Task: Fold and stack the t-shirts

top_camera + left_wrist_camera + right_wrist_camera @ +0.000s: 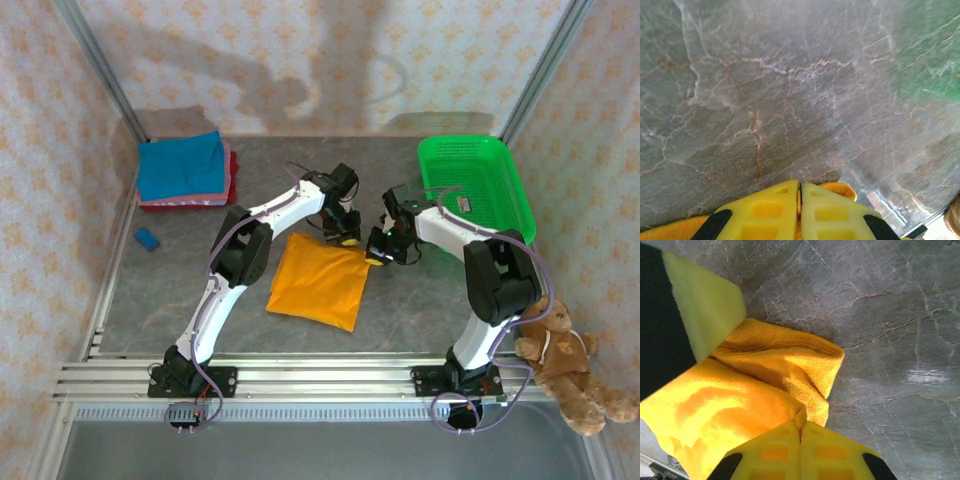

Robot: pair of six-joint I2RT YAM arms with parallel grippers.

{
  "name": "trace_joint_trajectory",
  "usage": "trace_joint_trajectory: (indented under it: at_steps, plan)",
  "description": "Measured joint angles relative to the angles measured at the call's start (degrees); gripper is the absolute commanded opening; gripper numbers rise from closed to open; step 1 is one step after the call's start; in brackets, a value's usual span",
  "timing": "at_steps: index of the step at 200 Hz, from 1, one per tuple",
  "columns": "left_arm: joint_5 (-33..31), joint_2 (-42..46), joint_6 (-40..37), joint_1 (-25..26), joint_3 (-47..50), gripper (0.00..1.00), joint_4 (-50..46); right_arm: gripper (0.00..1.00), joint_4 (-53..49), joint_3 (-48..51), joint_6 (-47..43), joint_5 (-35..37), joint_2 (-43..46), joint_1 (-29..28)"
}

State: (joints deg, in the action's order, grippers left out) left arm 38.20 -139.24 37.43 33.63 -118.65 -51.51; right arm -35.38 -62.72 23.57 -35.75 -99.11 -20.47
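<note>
Bright, even light from overhead; soft grey shadows sprawl across the back wall (290,90). Close in, the orange t-shirt (740,405) glows blown-out and blurred, and pale glare streaks the grey table (922,375)

I see a green basket (503,170) on the tabletop (420,300), far right, a teddy (565,360) slumped at its near right corner, and a small blue block (147,239) lying near the left wall.

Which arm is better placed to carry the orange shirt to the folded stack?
Left, likely. The stack sits far left; the left gripper is closing at the far edge of the orange t-shirt. The right gripper pinches its corner, farther off.
</note>
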Motion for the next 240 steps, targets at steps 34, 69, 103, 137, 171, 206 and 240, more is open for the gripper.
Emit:
trace_joint_trajectory:
  at_steps: [34, 69, 103, 137, 171, 206, 240]
  plan:
    - [0.4, 0.0, -0.5, 0.6, 1.7, 0.08, -0.9, 0.00, 0.8, 0.7, 0.0, 0.4, 1.7, 0.0]
    - [1.4, 0.0, -1.4, 0.9, 2.5, 0.08, -1.2, 0.00, 2.5, 0.7, 0.3, 0.4, 3.4, 0.0]
    - [2.1, 0.7, -1.5, 0.8, 4.2, 0.07, -0.7, 0.00, 4.9, 0.7, 1.5, 0.7, 2.3, 0.2]
    - [2.4, 2.1, -1.5, 0.8, 6.9, 0.07, 0.9, 0.00, 7.3, 0.7, 2.8, 1.7, 0.3, 1.1]
    - [2.8, 2.6, -1.4, 0.8, 7.8, 0.12, 1.9, 0.00, 8.9, 0.7, 3.2, 1.2, -4.0, 2.0]
    - [1.8, 2.6, -1.5, 0.7, 6.5, 0.31, 1.1, 0.00, 9.3, 0.4, 3.3, -0.2, -6.5, 2.6]
    - [-2.7, 4.4, -1.5, -1.2, 4.4, 0.38, -1.7, 0.00, 9.6, 0.6, 3.2, -0.6, -6.5, 2.7]
